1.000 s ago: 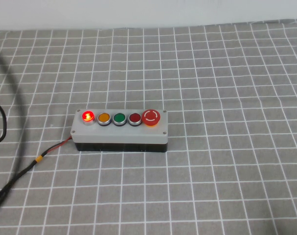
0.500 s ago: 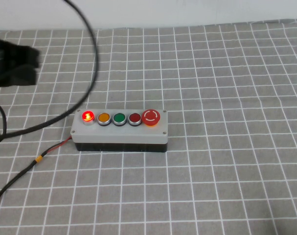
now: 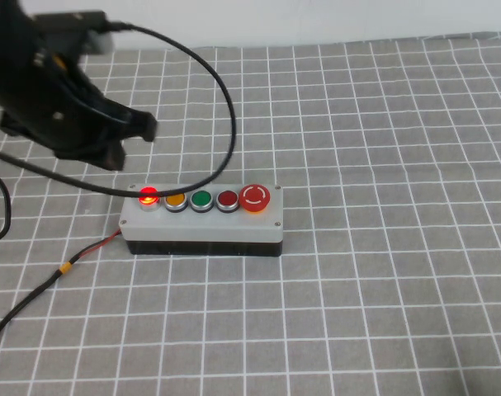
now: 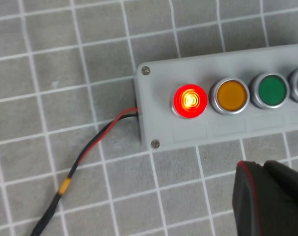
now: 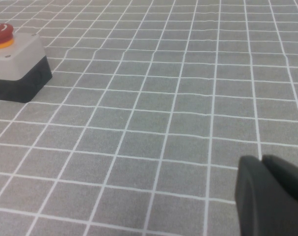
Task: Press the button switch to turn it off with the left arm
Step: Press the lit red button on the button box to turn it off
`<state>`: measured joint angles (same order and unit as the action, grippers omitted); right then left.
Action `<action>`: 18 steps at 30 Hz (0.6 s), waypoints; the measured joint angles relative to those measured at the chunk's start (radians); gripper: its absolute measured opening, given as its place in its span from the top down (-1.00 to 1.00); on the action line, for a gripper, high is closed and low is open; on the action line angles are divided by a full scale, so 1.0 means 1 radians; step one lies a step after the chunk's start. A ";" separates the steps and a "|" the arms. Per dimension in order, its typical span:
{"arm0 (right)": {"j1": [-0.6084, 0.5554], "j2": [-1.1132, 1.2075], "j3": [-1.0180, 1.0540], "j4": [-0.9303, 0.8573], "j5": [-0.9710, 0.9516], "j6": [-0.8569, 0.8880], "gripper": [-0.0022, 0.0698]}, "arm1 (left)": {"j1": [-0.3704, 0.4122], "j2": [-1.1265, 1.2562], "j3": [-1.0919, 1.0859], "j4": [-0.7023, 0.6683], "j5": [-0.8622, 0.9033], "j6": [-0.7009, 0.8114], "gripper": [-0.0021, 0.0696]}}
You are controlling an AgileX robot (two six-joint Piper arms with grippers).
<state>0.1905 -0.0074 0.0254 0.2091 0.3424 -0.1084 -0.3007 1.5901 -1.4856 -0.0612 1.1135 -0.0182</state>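
A grey switch box (image 3: 202, 221) on a black base lies on the checked cloth. Its row holds a lit red button (image 3: 148, 196), then yellow (image 3: 175, 199), green (image 3: 201, 199) and dark red (image 3: 227, 199) buttons, and a red mushroom stop (image 3: 255, 197). My left gripper (image 3: 139, 128) hovers above and behind the box's left end, apart from it. In the left wrist view the lit red button (image 4: 190, 101) glows, and the left gripper (image 4: 260, 166) is shut and holds nothing. My right gripper (image 5: 260, 160) is shut over bare cloth, far from the box (image 5: 13, 54).
A red and black cable (image 3: 64, 266) with a yellow band runs from the box's left end toward the near left edge. The left arm's black cable (image 3: 221, 91) loops over the box's back left. A pale wall (image 3: 316, 21) borders the far side.
My left arm has swung in from the far left, up to the box's left end, dragging its black cable over it. The red button stays lit.
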 joint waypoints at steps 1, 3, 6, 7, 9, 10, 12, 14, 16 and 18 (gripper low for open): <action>0.000 0.000 0.000 0.000 0.000 0.000 0.98 | -0.002 0.015 -0.001 0.000 -0.008 0.000 0.95; 0.000 0.000 0.000 0.000 0.000 0.000 0.98 | -0.004 0.047 -0.002 -0.004 -0.031 0.006 0.95; 0.000 0.000 0.000 0.000 0.000 0.000 0.98 | -0.004 0.086 -0.002 -0.005 -0.068 0.006 0.95; 0.000 0.000 0.000 0.000 0.000 0.000 0.98 | -0.004 0.097 -0.002 -0.005 -0.079 0.006 0.95; 0.000 0.000 0.000 0.000 0.000 0.000 0.98 | -0.004 0.114 -0.002 -0.007 -0.094 0.006 0.95; 0.000 0.000 0.000 0.000 0.000 0.000 0.98 | -0.004 0.123 -0.002 -0.007 -0.102 0.006 0.95; 0.000 0.000 0.000 0.000 0.000 0.000 0.98 | -0.004 0.138 -0.003 -0.007 -0.110 0.008 0.95; 0.000 0.000 0.000 0.000 0.000 0.000 0.98 | -0.004 0.153 -0.003 -0.007 -0.114 0.010 0.95; 0.000 0.000 0.000 0.000 0.000 0.000 0.98 | -0.004 0.170 -0.003 -0.007 -0.122 0.010 0.95; 0.000 0.000 0.000 0.000 0.000 0.000 0.98 | -0.004 0.185 -0.003 -0.007 -0.123 0.010 0.95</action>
<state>0.1905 -0.0074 0.0254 0.2091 0.3424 -0.1084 -0.3048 1.7752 -1.4887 -0.0677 0.9902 -0.0084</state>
